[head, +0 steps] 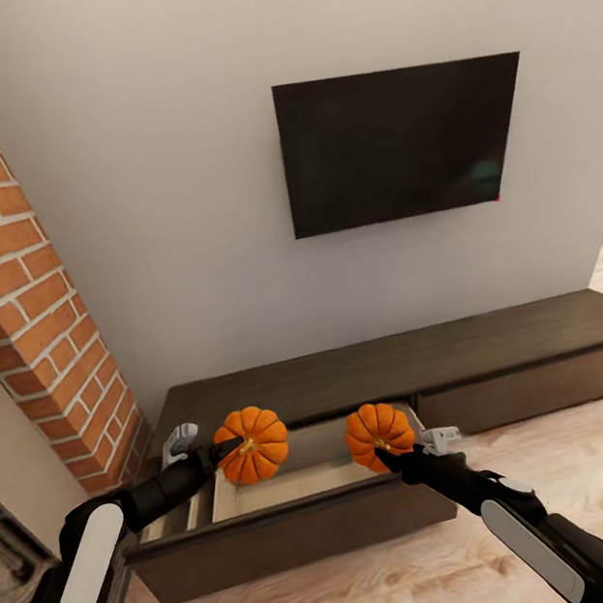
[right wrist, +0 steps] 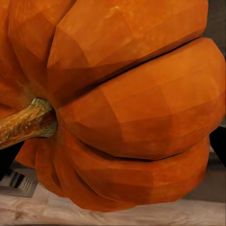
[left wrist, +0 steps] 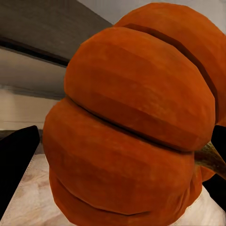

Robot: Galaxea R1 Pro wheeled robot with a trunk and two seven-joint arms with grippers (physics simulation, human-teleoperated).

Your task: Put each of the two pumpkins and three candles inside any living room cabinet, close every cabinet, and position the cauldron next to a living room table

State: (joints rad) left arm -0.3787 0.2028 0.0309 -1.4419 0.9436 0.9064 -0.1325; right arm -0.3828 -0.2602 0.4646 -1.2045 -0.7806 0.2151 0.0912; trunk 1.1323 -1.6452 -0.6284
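Far to the left of the cabinet stands a rough red brick column [head: 14, 281] with pale mortar lines. Next comes the left claw [head: 236, 447], clamped on the left pumpkin [head: 254, 444], a ribbed, matte orange ball held over the left part of the open drawer [head: 302, 483]. From the left wrist camera that pumpkin [left wrist: 136, 132] bulges in deep, faceted segments, its woody stem poking sideways, and a dark finger [left wrist: 16, 165] shows at its edge. The drawer's pale wood interior sits inside the long, low, dark-brown cabinet [head: 430, 363], flat-topped with plain handle-less fronts. Above the cabinet hangs a glossy black television [head: 402, 142] on a smooth grey wall. Over the drawer's right end, the right claw [head: 384, 452] pinches the right pumpkin [head: 379, 434]; up close its segments [right wrist: 136, 103] look smooth, with a gnarled tan stem. Light plank floor [head: 564, 464] runs in front of the cabinet.
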